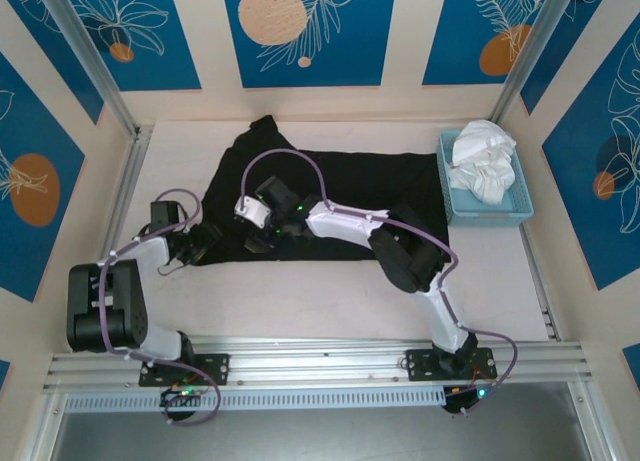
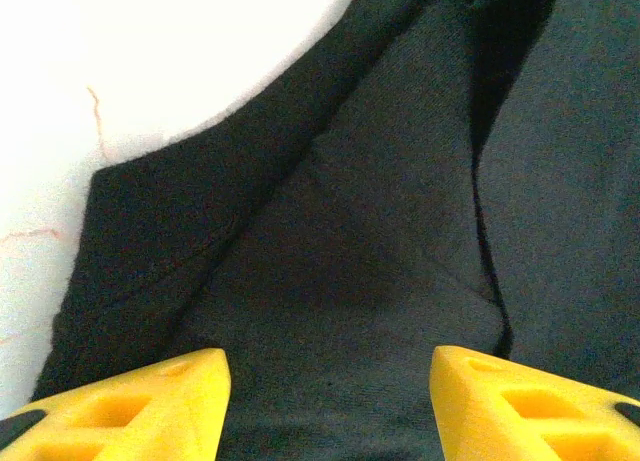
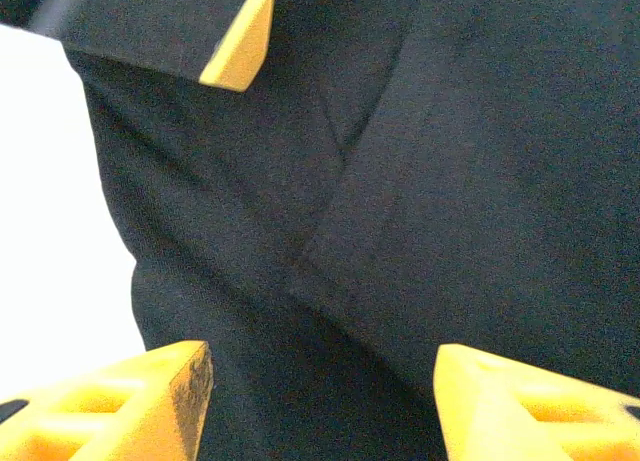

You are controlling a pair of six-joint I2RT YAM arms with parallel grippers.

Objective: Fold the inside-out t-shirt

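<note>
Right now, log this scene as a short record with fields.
shirt: black t-shirt lying spread on the table
left arm: left gripper open, over the shirt near its edge
right arm: right gripper open, over creased shirt cloth
basket: blue basket at the far right, white cloth inside
</note>
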